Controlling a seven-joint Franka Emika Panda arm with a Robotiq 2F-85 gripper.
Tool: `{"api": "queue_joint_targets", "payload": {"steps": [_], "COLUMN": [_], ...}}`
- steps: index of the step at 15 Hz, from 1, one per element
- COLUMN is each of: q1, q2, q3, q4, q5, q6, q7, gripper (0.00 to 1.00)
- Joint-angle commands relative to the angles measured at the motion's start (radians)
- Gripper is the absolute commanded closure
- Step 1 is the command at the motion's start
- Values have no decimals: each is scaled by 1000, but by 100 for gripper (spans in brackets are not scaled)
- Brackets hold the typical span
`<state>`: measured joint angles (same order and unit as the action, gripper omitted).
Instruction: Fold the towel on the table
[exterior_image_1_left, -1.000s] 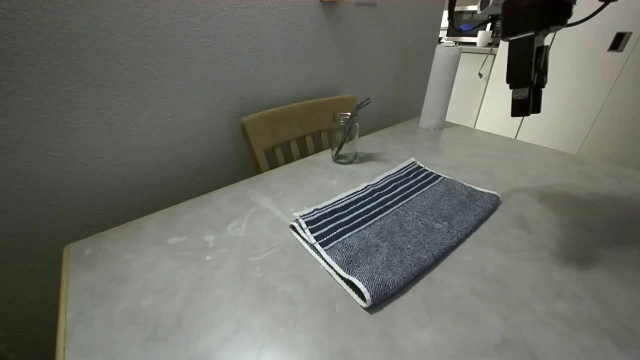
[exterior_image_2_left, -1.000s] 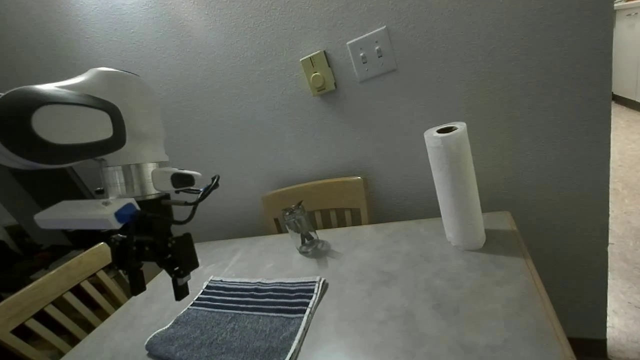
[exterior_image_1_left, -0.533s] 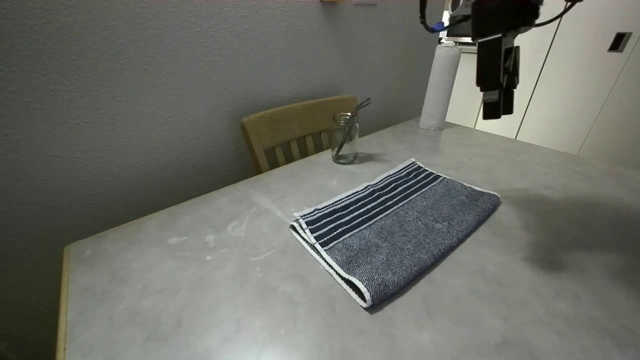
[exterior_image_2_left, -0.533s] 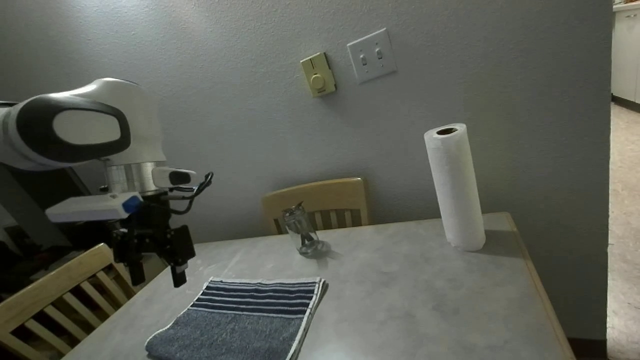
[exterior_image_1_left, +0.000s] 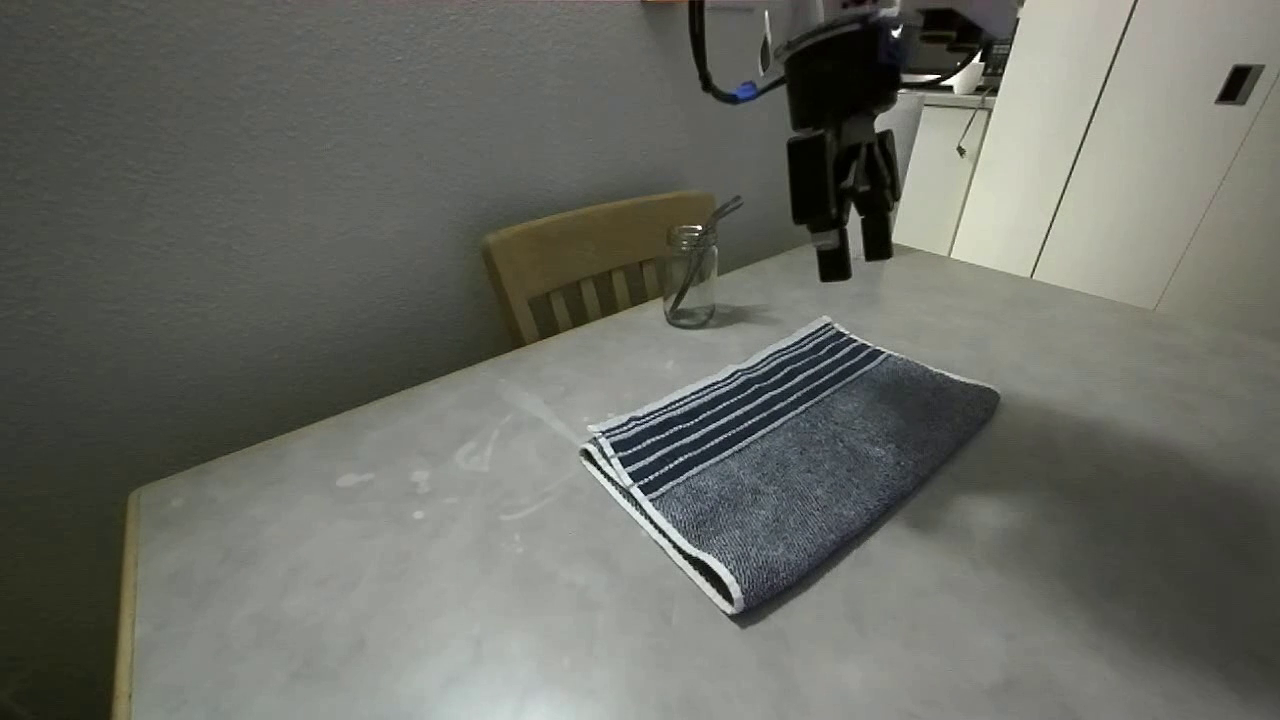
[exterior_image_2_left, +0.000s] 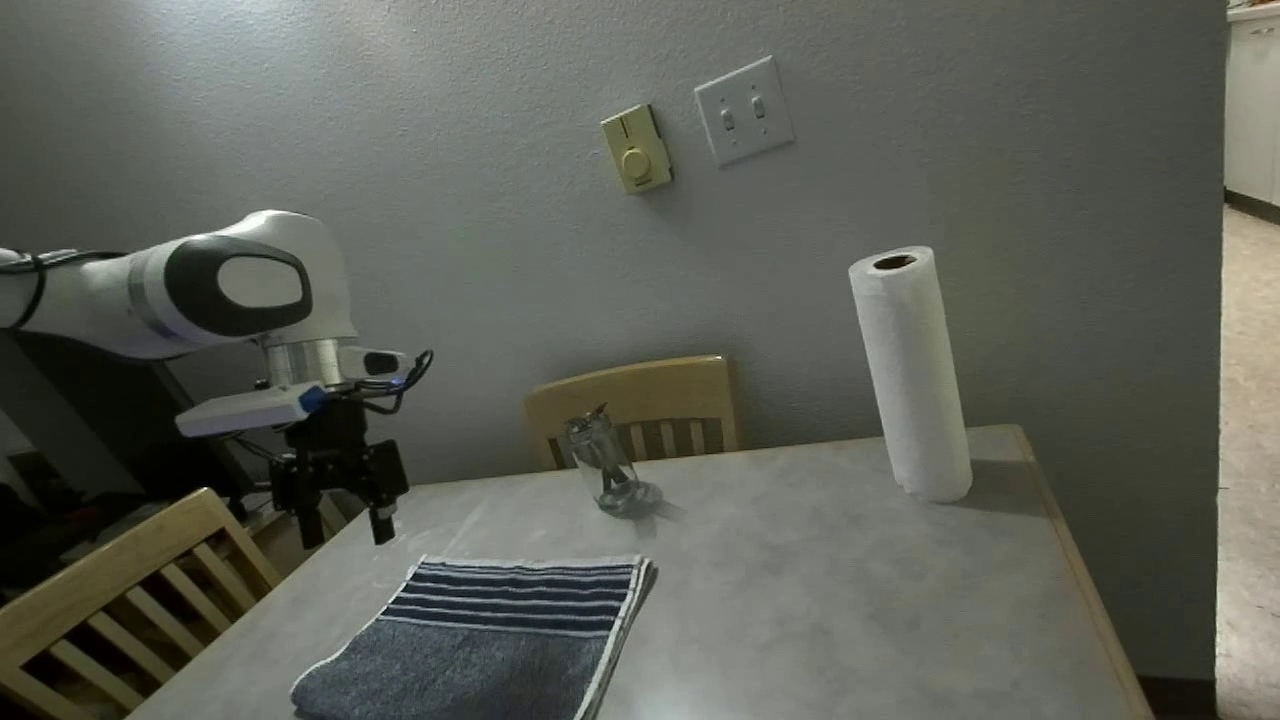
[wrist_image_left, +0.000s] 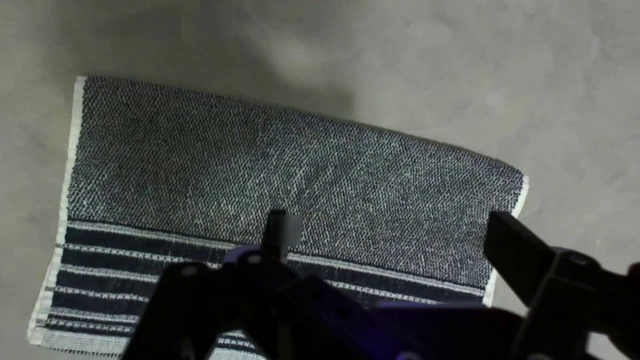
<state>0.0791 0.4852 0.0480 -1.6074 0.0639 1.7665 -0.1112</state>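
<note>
The blue-grey towel (exterior_image_1_left: 810, 460) lies folded over, flat on the pale grey table (exterior_image_1_left: 330, 590), its white-striped end on top. Its layered white edge faces the front left. It also shows in an exterior view (exterior_image_2_left: 470, 660), cut by the frame's bottom, and in the wrist view (wrist_image_left: 280, 165). My gripper (exterior_image_1_left: 856, 252) hangs well above the table, pointing down, also in an exterior view (exterior_image_2_left: 347, 530). Its fingers are wide apart and hold nothing. In the wrist view the gripper (wrist_image_left: 391, 220) frames the towel's right part between its fingers and hides part of the stripes.
A glass jar (exterior_image_1_left: 690, 290) with metal utensils stands near the wall-side table edge, behind the towel. A paper towel roll (exterior_image_2_left: 910, 380) stands farther along that edge. A wooden chair (exterior_image_2_left: 640, 390) is behind the table and a second chair (exterior_image_2_left: 110, 570) at its left end.
My open gripper has moved across toward the towel, and its shadow now falls on part of the cloth. The towel has not moved.
</note>
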Motion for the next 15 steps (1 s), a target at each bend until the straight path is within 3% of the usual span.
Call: {"api": "queue_joint_targets", "payload": {"steps": [1,7,11,15], "q1": [-9,10,44,62], "q2": [6,63,148,143], "q3": [10,22,51,54], "q4": [8,72,139,115], "q5": [-5,5,56,40], "q6": [-5,-13,-5,3], "q7": [3,38,128,135], "gripper": [0,0,0,0]}}
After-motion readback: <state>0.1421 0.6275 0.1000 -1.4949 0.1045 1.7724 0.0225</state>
